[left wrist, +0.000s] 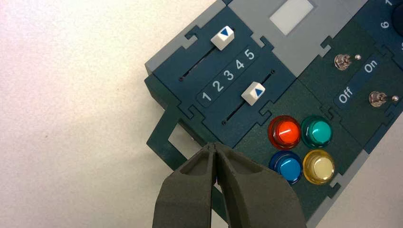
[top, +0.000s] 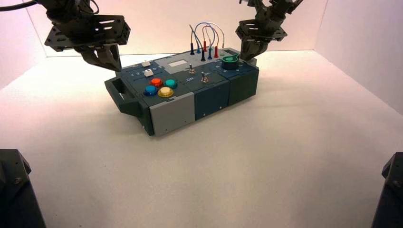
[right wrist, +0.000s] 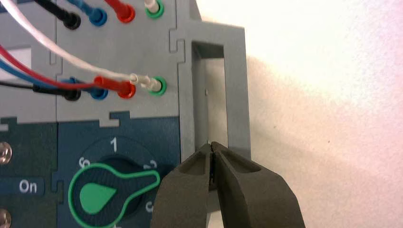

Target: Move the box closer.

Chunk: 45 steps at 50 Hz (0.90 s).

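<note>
The box point(top: 209, 97) stands turned at the back middle of the white table, its teal handle point(top: 116, 88) at the left end. My left gripper point(top: 113, 66) hovers above that end. In the left wrist view my left gripper point(left wrist: 215, 145) is shut and empty, its tips over the box point(left wrist: 309, 52) edge beside the teal handle point(left wrist: 161, 137) and close to the blue button point(left wrist: 286, 166). My right gripper point(top: 247, 57) is at the right end. In the right wrist view my right gripper point(right wrist: 210, 144) is shut, its tips at the opening of the grey handle point(right wrist: 236, 85).
Red point(top: 156, 82), teal point(top: 171, 83), blue point(top: 150, 90) and yellow point(top: 165, 91) buttons sit on top. Looped wires point(top: 206, 33) rise at the back. The green knob point(right wrist: 102, 194) points near the 2. White walls enclose the table. Dark arm bases point(top: 14, 190) fill the near corners.
</note>
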Motion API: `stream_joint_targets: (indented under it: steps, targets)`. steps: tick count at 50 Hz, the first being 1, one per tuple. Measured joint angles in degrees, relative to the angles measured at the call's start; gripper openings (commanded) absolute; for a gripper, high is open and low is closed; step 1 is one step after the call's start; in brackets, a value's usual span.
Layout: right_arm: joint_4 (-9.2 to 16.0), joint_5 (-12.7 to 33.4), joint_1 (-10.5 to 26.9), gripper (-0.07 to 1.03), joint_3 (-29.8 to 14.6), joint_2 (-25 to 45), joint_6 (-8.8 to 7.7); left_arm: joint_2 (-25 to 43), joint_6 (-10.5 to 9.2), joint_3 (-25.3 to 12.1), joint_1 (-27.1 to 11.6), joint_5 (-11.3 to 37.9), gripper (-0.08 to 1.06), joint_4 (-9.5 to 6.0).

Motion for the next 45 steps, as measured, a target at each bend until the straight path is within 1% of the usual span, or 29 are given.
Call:
stream_joint_targets:
  steps: [13,22,26,36,45]
  targets:
    - [0.0,0.8,-0.1,-0.02,0.3,-0.3,0.0,1.2,0.0,-0.3,0.0,-0.7,-0.03,-0.09]
    - [0.0,1.7,-0.4,-0.02,2.0,-2.0,0.0,1.5,0.0,-1.1,0.0,-1.0,-0.03,0.0]
    - [-0.1,2.0,-0.3,-0.02,3.0,-3.2,0.26,1.8,0.0,-1.4,0.0,-1.1,-0.03,-0.09]
    - [0.0,2.1,0.0,-0.02,4.6,-4.7,0.53,2.0,-0.09,-1.4,0.0,-1.2,-0.03,0.0]
    - [0.0,1.4,0.4,-0.02,4.3,-4.3,0.62,2.0,-0.09,-1.4,0.0,-1.5,-0.03,-0.09]
